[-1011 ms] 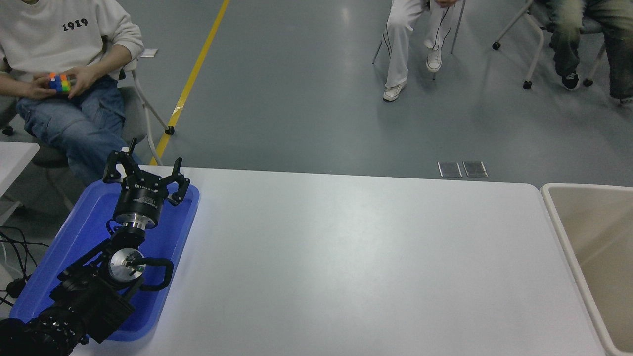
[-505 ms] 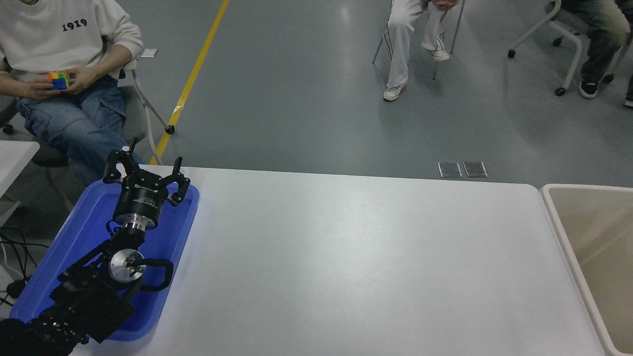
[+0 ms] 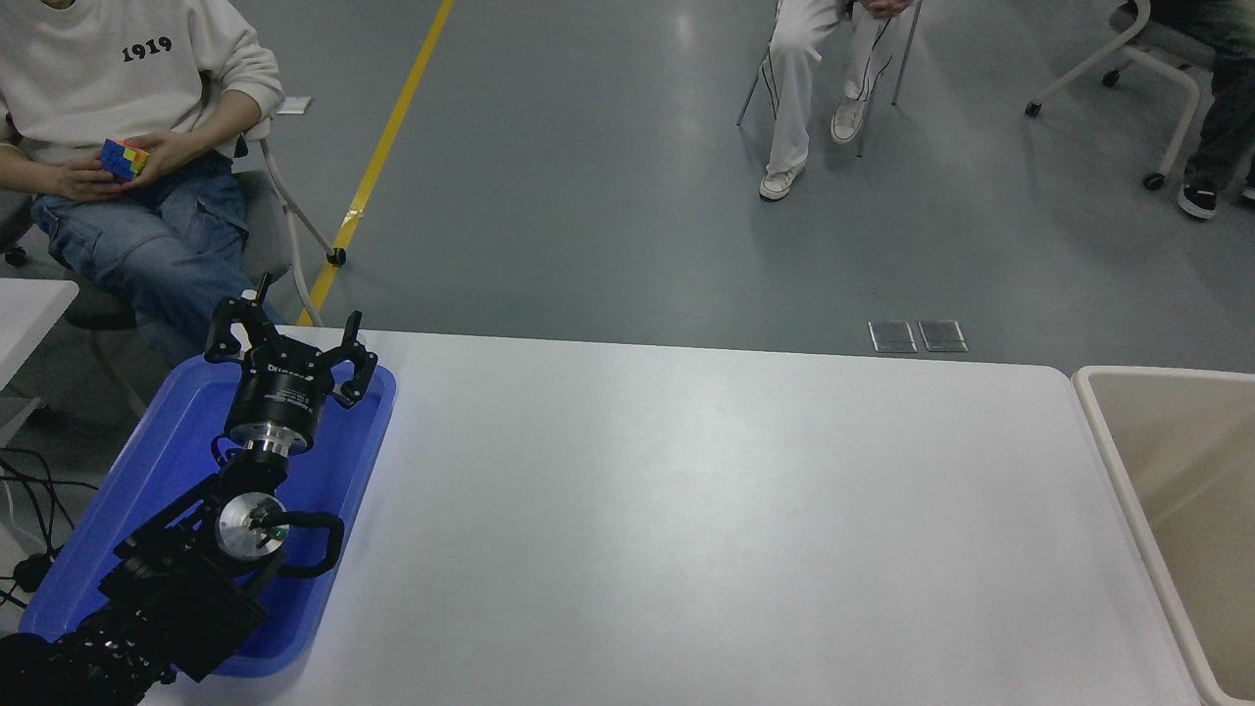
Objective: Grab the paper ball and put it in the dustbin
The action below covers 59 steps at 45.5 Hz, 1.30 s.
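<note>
The beige dustbin point(image 3: 1108, 431) stands at the table's right edge, only partly in view. The paper ball is not in view anywhere on the table. My left gripper point(image 3: 290, 331) is parked over the far end of the blue tray at the lower left, its fingers spread open and empty. My right arm and gripper are out of view.
A shallow blue tray point(image 3: 118, 510) lies at the table's left edge under my left arm. The white table point(image 3: 686, 510) spans the middle. A person with a colour cube sits at the far left; two more people sit on chairs at the back.
My left arm has not moved. The person at the far right has rolled their chair further right; the person at left has turned the cube.
</note>
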Each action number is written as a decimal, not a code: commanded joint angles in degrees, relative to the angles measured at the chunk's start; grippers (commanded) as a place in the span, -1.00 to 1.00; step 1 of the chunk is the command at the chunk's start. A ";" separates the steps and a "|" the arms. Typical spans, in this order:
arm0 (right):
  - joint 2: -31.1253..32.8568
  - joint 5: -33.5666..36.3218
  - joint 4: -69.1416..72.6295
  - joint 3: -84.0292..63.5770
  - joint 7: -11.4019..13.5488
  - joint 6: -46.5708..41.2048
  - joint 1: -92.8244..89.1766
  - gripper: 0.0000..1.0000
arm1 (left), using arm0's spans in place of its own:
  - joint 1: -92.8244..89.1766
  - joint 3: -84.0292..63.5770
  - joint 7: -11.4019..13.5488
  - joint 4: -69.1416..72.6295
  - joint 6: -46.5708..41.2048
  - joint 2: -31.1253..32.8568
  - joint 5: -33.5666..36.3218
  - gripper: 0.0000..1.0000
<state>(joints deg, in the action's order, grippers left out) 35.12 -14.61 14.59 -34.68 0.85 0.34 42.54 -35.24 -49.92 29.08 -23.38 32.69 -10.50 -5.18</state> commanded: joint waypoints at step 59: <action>-3.13 0.46 -0.61 4.09 -0.06 12.85 -2.03 0.98 | 0.00 -0.01 0.01 0.00 0.00 -0.05 0.00 1.00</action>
<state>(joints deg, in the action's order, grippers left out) 31.69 -14.16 13.76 -32.26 0.80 12.96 40.26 -35.24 -49.90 29.10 -23.38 32.69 -10.50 -5.19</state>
